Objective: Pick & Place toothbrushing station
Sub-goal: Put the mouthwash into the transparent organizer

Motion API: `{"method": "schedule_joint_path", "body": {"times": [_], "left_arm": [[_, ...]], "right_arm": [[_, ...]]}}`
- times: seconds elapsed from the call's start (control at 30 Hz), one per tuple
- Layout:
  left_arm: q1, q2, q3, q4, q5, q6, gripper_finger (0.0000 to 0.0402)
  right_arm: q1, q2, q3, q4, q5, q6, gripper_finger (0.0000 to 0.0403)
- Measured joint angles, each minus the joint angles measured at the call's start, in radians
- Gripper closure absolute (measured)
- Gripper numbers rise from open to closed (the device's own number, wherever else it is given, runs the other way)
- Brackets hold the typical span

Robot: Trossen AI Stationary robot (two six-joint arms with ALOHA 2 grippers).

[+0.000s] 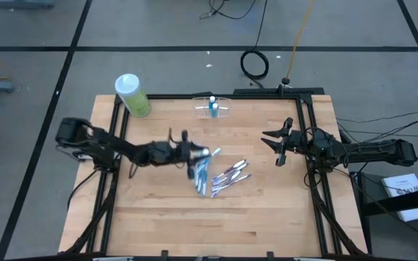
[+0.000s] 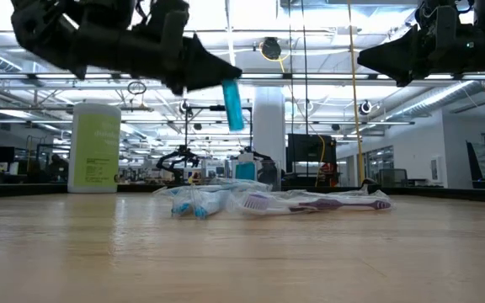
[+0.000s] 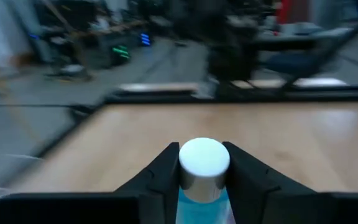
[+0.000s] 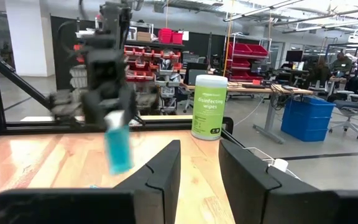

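Blue tube half behind pincer fingers

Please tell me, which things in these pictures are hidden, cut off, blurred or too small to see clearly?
- Blue tube: in the left wrist view its white cap and part of the body show; the left gripper hides the sides.
- Toothbrushes: in the high view too small to count.
- Clear cup: in the low view hidden behind the pile.
- Right gripper: in the low view cut off by the top edge.
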Motion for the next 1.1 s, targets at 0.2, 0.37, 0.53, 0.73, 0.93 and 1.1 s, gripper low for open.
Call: {"method": "schedule_joint_path", "body": {"times": [0.2,0.37,0.53,0.73,0.93,1.1], "left_arm": [[0.181,-0.167,0.0,-0.077,-0.019,0.047,0.0295],[0.365,-0.178,0.021,-0.097,0.038,0.022,0.0286],[0.477,-0.094,0.11,-0.144,0.162,-0.04,0.0301],[0.526,0.06,0.196,-0.139,0.167,-0.048,0.0293],[0.569,0.196,0.21,-0.029,0.142,-0.065,0.0291],[0.597,0.252,0.21,0.044,0.147,-0.073,0.03]], "right_arm": [[0.0,0.0,0.0,0.0,0.0,-0.009,0.0303],[0.0,0.0,0.0,0.0,0.0,-0.018,0.0303],[0.0,0.002,0.0,0.003,0.004,-0.018,0.0303],[0.0,0.01,0.0,-0.001,0.03,-0.018,0.0303],[0.0,0.011,0.0,0.001,0.026,-0.019,0.0303],[0.0,0.011,0.0,-0.001,0.026,-0.022,0.0303]]}}
